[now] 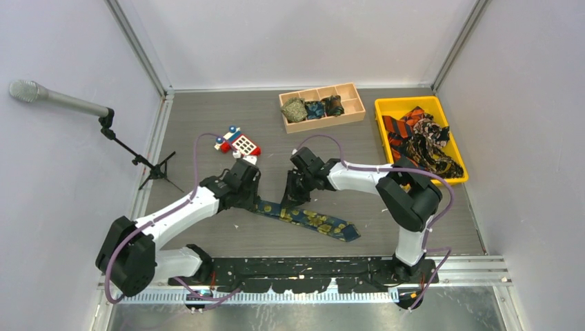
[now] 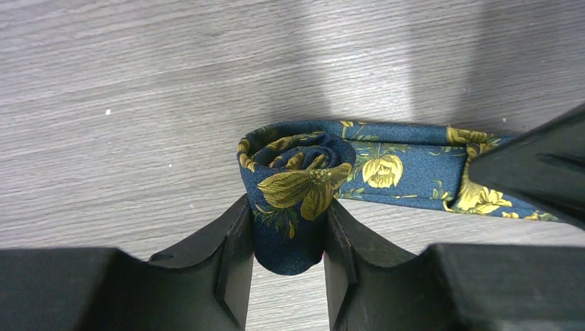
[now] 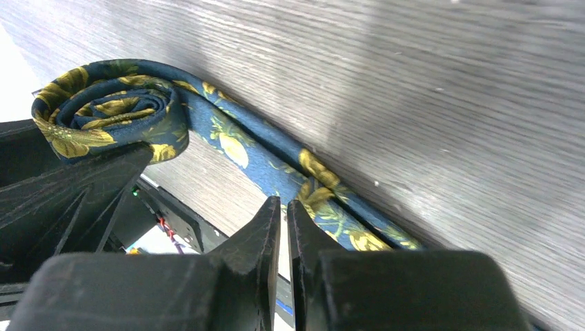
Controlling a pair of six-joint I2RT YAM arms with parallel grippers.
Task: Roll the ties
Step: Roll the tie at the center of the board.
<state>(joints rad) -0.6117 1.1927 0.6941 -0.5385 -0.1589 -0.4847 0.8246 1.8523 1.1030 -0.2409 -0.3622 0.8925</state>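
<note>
Now | left tool pinching navy tie coil | right tool pressed together | coil hidden overhead

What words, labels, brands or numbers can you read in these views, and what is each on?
None can be read.
Any marks on the toy phone keys are too small to tell.
The navy flowered tie, wooden box and yellow bin show no text.

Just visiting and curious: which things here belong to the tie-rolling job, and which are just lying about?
Job: navy flowered tie, partly rolled; rolled ties in the wooden tray; loose ties in the yellow bin.
Lying about: toy phone; microphone on its stand.
</note>
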